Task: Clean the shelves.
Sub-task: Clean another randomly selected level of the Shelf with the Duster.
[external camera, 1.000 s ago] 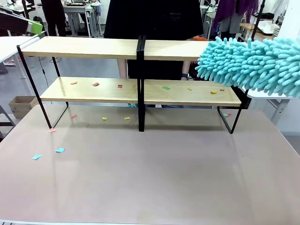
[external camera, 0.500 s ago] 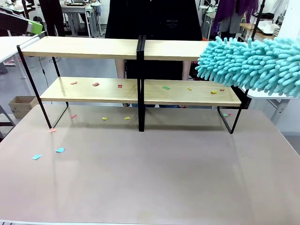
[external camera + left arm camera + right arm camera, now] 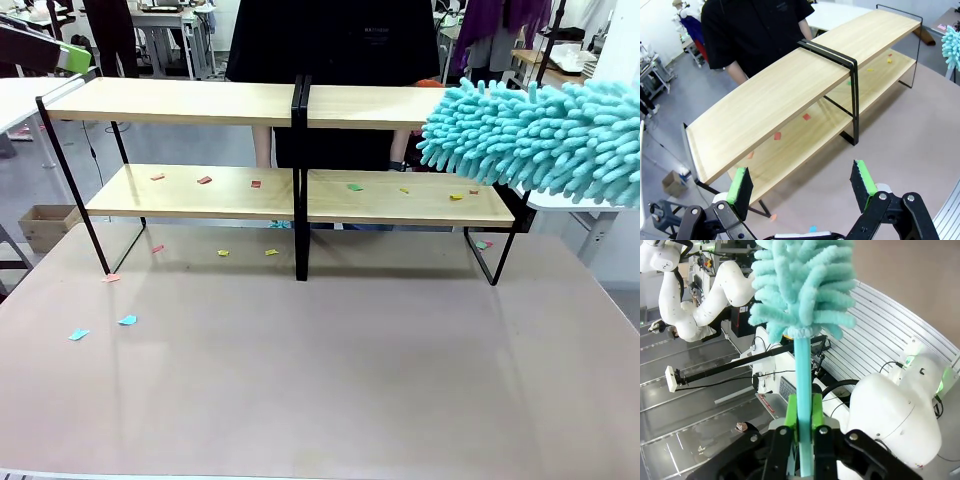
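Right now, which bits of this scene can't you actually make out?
Front view: the duster hides the shelves' top right end, and the right edge cuts the duster off.
Front view: the coloured scraps on the lower board are too small to identify.
Front view: the top edge cuts off the person.

The shelves [image 3: 180, 101] stand toward the counter's [image 3: 350, 380] far side. Small coloured scraps [image 3: 204, 180] dot their lower boards [image 3: 400, 203] and the counter in front.

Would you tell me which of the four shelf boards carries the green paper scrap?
The lower right board, where the green scrap lies beside yellow ones. The lower left board holds only reddish scraps, and both upper boards show none.
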### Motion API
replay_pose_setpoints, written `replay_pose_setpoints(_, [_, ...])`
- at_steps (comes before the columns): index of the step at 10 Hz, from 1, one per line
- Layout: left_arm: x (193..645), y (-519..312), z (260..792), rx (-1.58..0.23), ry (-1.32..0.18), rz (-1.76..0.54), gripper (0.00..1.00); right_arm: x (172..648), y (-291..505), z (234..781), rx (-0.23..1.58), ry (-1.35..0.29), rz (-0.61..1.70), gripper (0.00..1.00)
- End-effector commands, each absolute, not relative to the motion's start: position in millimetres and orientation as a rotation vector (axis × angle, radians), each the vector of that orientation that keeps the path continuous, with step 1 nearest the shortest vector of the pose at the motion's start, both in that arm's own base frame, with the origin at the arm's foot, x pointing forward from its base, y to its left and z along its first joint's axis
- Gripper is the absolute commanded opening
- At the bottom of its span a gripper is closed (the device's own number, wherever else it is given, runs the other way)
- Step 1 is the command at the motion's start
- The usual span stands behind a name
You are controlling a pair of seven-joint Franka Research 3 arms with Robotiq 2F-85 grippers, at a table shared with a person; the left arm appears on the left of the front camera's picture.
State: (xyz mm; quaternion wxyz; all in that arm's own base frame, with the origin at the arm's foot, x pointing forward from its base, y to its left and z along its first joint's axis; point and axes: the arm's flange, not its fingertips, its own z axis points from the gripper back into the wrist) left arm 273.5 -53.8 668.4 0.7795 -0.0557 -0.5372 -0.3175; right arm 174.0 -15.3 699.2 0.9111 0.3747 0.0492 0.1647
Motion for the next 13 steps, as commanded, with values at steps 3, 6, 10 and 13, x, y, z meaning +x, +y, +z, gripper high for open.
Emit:
replay_pose_setpoints(3, [273.9, -53.1, 665.7, -0.124, -1.160, -0.685, 1.00, 172.4, -23.8, 698.0, 0.740, 0.125, 0.376, 0.12])
replay_pose_setpoints(6, [289.2, -85.3, 659.5, -0.049, -1.189, -0.718, 1.00, 162.4, -70.7, 691.9, 0.882, 0.028, 0.216, 0.12])
replay_pose_setpoints(10, [296.6, -171.3, 630.3, -0.093, -1.077, -0.780, 1.00, 173.3, -39.0, 692.6, 0.777, 0.106, 0.323, 0.12])
replay_pose_setpoints(13, [282.6, -227.8, 607.7, -0.085, -1.049, -0.906, 1.00, 164.5, -77.9, 691.6, 0.801, 0.061, 0.203, 0.12])
